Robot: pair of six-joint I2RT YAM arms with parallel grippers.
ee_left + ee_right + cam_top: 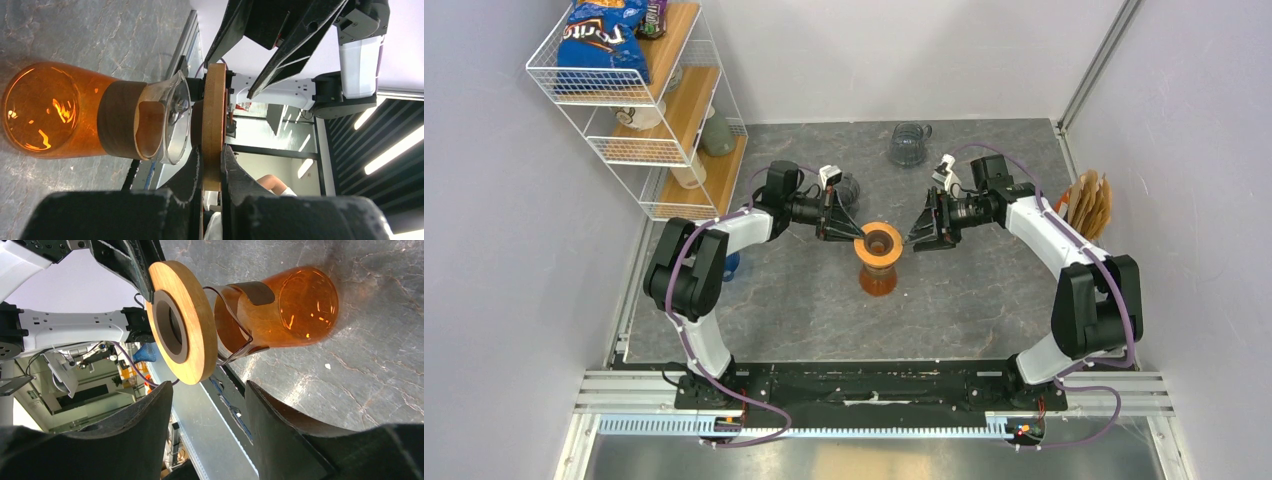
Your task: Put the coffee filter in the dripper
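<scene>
The left claw (212, 175) is pinching the dripper (197, 325) by the left edge of its wooden ring, with its fingers pressed flat on both faces of the wood. It looks to be steadying it there. The dripper is held just above the orange carafe (879, 280), which is standing upright mid-tabletop (984, 300) with its mouth facing straight up.

The right claw (921, 235) is hanging just beside the ring's right edge. It is spread wide, holding nothing and not touching the ring.

No filter is in the dripper yet. The filters (1089, 205) are standing on edge in a brown stack against the right wall. That puts them well apart from the dripper, off to the right claw's right and a shade farther back, close by that arm's forearm.

So the right arm is the nearer one by a long way, and it is the free one. The likely call is for it to be closing on the ring first. The sheets are standing vertically, so the claw probably needs to be nipping a top edge rather than a flat face.

Counting up: two claws, one dripper, one carafe and one stack of filters, with the sheets too tightly packed to number. One glass mug (909, 143) is sitting at the back.
</scene>
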